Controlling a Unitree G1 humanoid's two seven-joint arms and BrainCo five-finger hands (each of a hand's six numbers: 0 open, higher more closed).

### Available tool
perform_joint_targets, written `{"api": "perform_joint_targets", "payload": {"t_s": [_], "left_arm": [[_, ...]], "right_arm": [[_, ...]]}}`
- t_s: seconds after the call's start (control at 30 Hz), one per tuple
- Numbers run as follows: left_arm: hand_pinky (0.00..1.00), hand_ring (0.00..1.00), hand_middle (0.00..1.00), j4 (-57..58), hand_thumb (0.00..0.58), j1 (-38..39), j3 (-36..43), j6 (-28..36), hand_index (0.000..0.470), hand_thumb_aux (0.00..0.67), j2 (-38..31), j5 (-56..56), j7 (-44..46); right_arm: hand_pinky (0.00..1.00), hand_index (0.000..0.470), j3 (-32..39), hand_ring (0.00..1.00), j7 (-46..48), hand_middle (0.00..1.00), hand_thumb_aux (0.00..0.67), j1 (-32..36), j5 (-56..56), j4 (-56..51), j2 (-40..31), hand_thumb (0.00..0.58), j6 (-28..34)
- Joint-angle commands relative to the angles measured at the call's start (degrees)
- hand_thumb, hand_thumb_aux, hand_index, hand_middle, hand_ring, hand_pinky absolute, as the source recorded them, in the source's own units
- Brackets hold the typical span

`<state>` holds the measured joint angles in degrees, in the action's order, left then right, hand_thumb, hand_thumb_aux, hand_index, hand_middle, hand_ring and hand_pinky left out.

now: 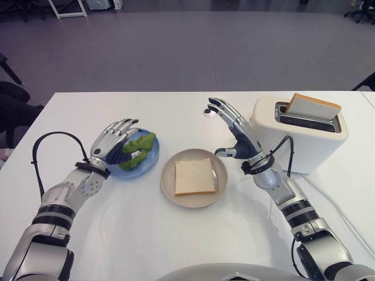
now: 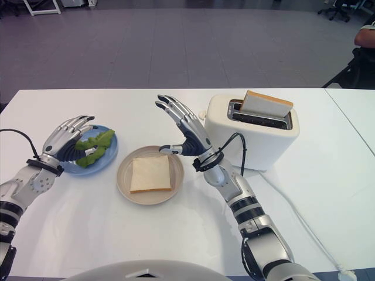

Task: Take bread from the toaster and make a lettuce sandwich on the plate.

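Note:
A slice of bread (image 1: 194, 177) lies flat on the beige plate (image 1: 169, 189) at the table's middle. A second slice (image 1: 312, 106) stands up out of the white toaster (image 1: 304, 143) on the right. Green lettuce leaves (image 1: 137, 151) rest on a blue plate (image 1: 152, 161) to the left. My left hand (image 1: 112, 139) hovers over the blue plate's left edge, open, fingers stretched toward the lettuce. My right hand (image 1: 233, 125) is raised between the beige plate and the toaster, open, holding nothing.
My right hand's own black cable (image 1: 280, 151) loops beside the wrist and a white cord (image 2: 310, 233) runs off toward the table's front right. A small round fitting (image 1: 208, 112) is set in the table behind my right hand.

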<state>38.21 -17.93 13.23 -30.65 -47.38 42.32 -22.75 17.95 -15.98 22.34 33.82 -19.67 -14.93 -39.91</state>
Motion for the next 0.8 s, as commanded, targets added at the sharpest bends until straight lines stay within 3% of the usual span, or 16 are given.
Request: {"api": "perform_joint_targets", "payload": {"t_s": [0.03,0.23,0.27,0.3,0.33,0.37,0.4,0.53,0.6,0.63,0.8], "left_arm": [[0.00,0.00,0.00,0.97,0.000,0.79,1.46,2.82,0.000,0.000,-0.72,2.01,1.95],[0.00,0.00,0.00,1.95,0.000,0.34,3.23,5.87,0.000,0.000,-0.38,3.34,3.65],[0.00,0.00,0.00,2.19,0.036,0.23,3.49,5.99,0.015,0.021,-0.30,3.34,3.95],[0.00,0.00,0.00,2.38,0.212,0.12,3.70,6.08,0.096,0.137,-0.23,3.32,4.22],[0.00,0.00,0.00,2.72,0.310,-0.04,3.99,6.34,0.149,0.213,-0.14,3.42,4.57],[0.00,0.00,0.00,3.03,0.334,-0.18,4.24,6.54,0.164,0.234,-0.08,3.48,4.84],[0.00,0.00,0.00,3.38,0.425,-0.31,4.45,6.58,0.227,0.323,-0.03,3.42,5.13],[0.00,0.00,0.00,4.77,0.489,-0.78,5.60,6.23,0.284,0.405,0.38,3.18,5.91],[0.00,0.00,0.00,5.07,0.564,-0.93,6.09,5.42,0.391,0.557,0.64,2.95,6.18],[0.00,0.00,0.00,4.96,0.580,-0.91,6.19,4.90,0.470,0.670,0.71,2.78,6.19],[0.00,0.00,0.00,2.60,0.580,-0.44,4.20,-1.35,0.470,0.670,0.67,-0.99,4.28]], "right_arm": [[0.00,0.000,-0.44,0.00,0.61,0.00,0.000,-1.08,-0.43,0.48,-0.09,0.000,-0.02],[0.00,0.000,-0.35,0.00,0.99,0.00,0.000,-1.40,-0.48,0.53,0.03,0.000,-0.02],[0.00,0.000,-0.33,0.00,1.01,0.00,0.000,-1.45,-0.46,0.51,0.06,0.000,-0.02],[0.00,0.000,-0.32,0.00,1.04,0.00,0.000,-1.49,-0.46,0.50,0.08,0.000,0.00],[0.00,0.000,-0.30,0.00,1.10,0.00,0.000,-1.51,-0.48,0.50,0.13,0.000,0.01],[0.00,0.000,-0.28,0.00,1.15,0.00,0.000,-1.51,-0.50,0.49,0.17,0.000,0.02],[0.00,0.000,-0.26,0.00,1.19,0.00,0.000,-1.52,-0.50,0.49,0.21,0.000,0.03],[0.00,0.000,-0.32,0.00,1.35,0.00,0.000,-1.61,-0.47,0.54,0.33,0.000,-0.01],[0.00,0.000,-0.38,0.00,1.37,0.00,0.000,-1.66,-0.48,0.56,0.33,0.000,-0.03],[0.00,0.000,-0.40,0.00,1.37,0.00,0.000,-1.69,-0.49,0.56,0.32,0.000,-0.05],[0.00,0.000,-0.56,0.00,1.41,0.00,0.000,-1.77,-0.53,0.63,0.31,0.000,-0.09]]}}
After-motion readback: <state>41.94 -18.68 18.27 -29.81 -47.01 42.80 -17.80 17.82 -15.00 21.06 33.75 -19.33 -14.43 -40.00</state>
